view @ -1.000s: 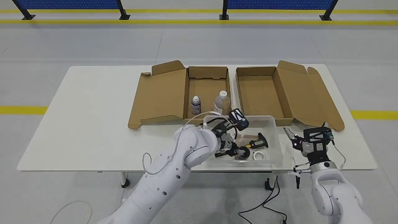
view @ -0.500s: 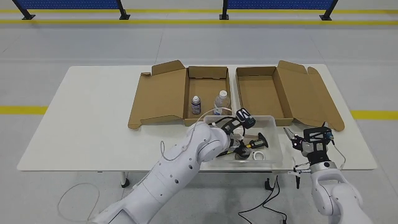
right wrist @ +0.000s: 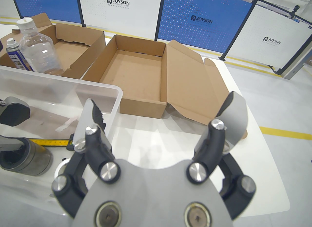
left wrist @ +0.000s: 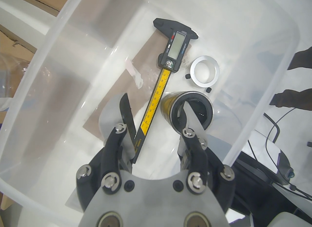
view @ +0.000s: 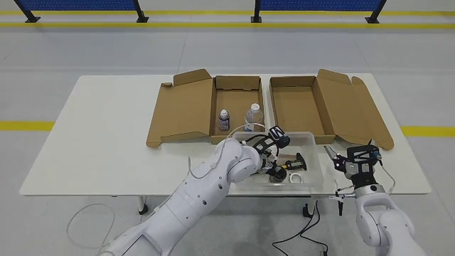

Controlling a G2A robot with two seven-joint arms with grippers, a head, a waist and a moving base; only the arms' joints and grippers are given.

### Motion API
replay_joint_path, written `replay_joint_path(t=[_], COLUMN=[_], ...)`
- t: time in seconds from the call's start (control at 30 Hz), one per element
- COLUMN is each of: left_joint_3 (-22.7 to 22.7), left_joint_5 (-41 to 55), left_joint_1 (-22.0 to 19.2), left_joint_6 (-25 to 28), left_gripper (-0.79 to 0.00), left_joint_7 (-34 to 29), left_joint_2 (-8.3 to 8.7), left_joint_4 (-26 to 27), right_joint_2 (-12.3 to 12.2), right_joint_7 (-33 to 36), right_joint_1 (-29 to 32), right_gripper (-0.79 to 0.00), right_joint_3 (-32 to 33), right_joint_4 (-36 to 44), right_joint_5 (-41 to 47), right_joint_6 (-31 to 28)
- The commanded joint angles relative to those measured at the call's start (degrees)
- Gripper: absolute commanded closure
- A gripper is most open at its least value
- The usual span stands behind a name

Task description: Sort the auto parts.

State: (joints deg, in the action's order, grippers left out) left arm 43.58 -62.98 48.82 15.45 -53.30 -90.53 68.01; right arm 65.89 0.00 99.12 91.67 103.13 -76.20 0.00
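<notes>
Presently the left gripper (left wrist: 155,102) is down inside the clear bin (view: 298,134), which sits at the 6 o'clock edge of the table (view: 106,135). Its jaws are apart and hold nothing. One finger is inside the bore of the metal sleeve (left wrist: 168,108). The other stands on the far side of the caliper (left wrist: 176,47), so the yellow scale and the sleeve wall both lie between the fingers.

Findings on risk:
- If the jaws close from this position, they would likely trap the caliper beam against the sleeve. Both parts could lift together, or the caliper could be levered and dropped.
- A grip on one wall of the sleeve is off-centre. The sleeve looks heavy and smooth, so it may swing or slip out on the way up.
- The silver ring (left wrist: 192,70) and two small dark pieces lie just beside the sleeve. Any roll of the sleeve could scatter them.
- The bin wall is close to the wrist, so a tilted lift could snag the rim and drag the bin.

The right gripper (right wrist: 162,103) hangs at 3 o'clock of the bin, jaws wide apart and empty. The empty right-hand box (view: 298,107) lies at 12 o'clock of the bin. The other box (view: 238,89), at 11 o'clock, holds a bottle (view: 253,116) and a spray can (view: 223,119).
</notes>
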Motion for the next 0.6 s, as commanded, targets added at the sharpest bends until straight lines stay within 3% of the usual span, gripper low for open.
replay_joint_path(t=[0.0,0.17,0.57], left_joint_3=[0.1,0.2,-1.2], left_joint_5=[0.0,0.4,0.2], left_joint_1=[0.1,0.3,0.6], left_joint_6=[0.1,0.5,1.0], left_gripper=[-0.425,-0.446,-0.382], left_joint_7=[-0.2,-0.9,-1.1], left_joint_2=[0.08,0.2,0.02], left_joint_4=[0.1,0.4,-1.0], right_joint_2=[0.0,0.0,0.0], right_joint_7=[0.0,0.0,0.0], right_joint_1=[0.0,0.0,0.0], right_gripper=[-0.785,-0.785,-0.785], right_joint_3=[0.0,0.0,0.0], right_joint_4=[0.0,0.0,0.0], right_joint_5=[0.0,0.0,0.0], right_joint_6=[0.0,0.0,0.0])
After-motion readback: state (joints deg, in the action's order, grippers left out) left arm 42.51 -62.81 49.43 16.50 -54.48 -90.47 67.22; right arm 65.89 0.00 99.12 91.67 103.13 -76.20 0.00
